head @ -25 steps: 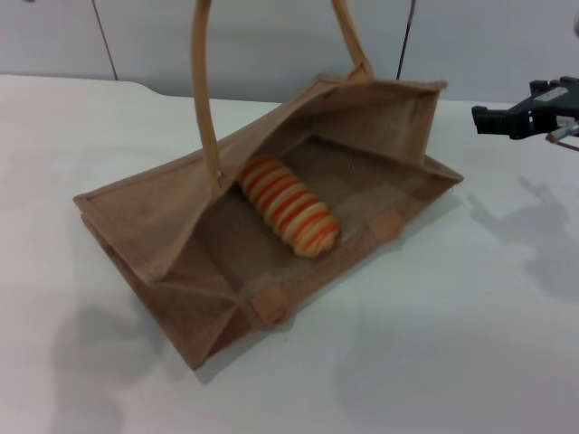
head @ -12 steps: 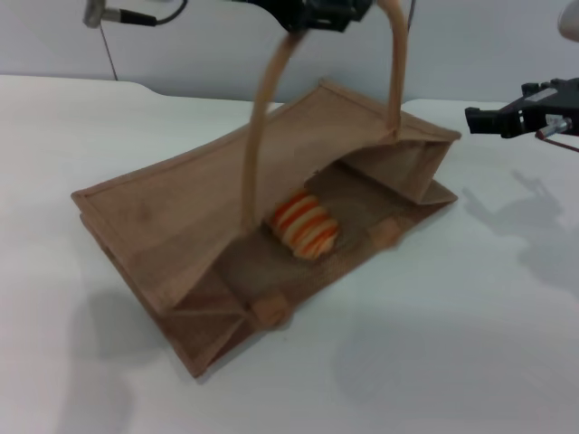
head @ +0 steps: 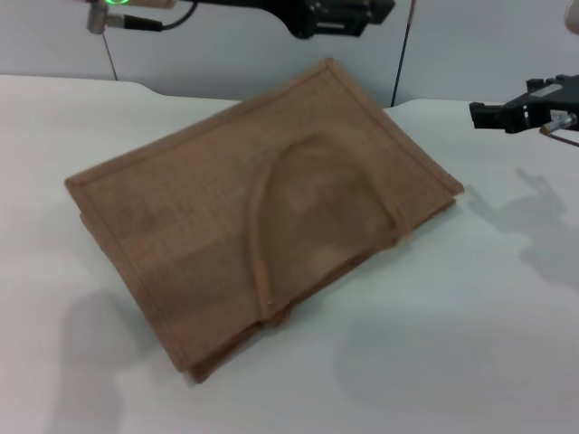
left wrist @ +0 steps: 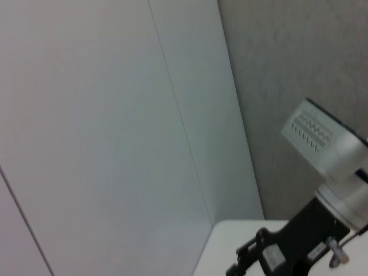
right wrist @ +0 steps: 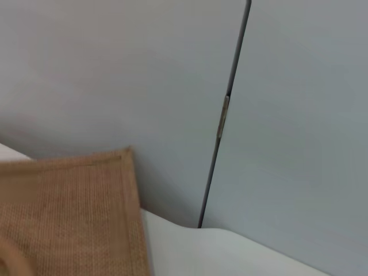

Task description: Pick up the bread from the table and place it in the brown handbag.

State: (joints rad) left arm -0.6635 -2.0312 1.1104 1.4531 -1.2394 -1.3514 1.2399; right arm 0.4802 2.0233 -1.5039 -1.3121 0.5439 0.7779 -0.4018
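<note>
Since half a second ago the brown handbag [head: 262, 226] has dropped shut: its upper panel, propped open then, now lies flat, and its looped handle [head: 308, 194], then raised, rests in an arch on the cloth. With the panel down, the bread is hidden and cannot be seen in any view. On the white table [head: 470, 344] the bag's long axis runs from its nearest corner at about 7 o'clock to its far corner at about 1 o'clock. Beyond that far corner, at 12 o'clock, the left gripper [head: 339, 16] hangs above the table; at 2 o'clock the right gripper [head: 479, 116] hovers well apart from the bag. Whether the left gripper's fingers are together or apart cannot be told; the right gripper is fully open.
</note>
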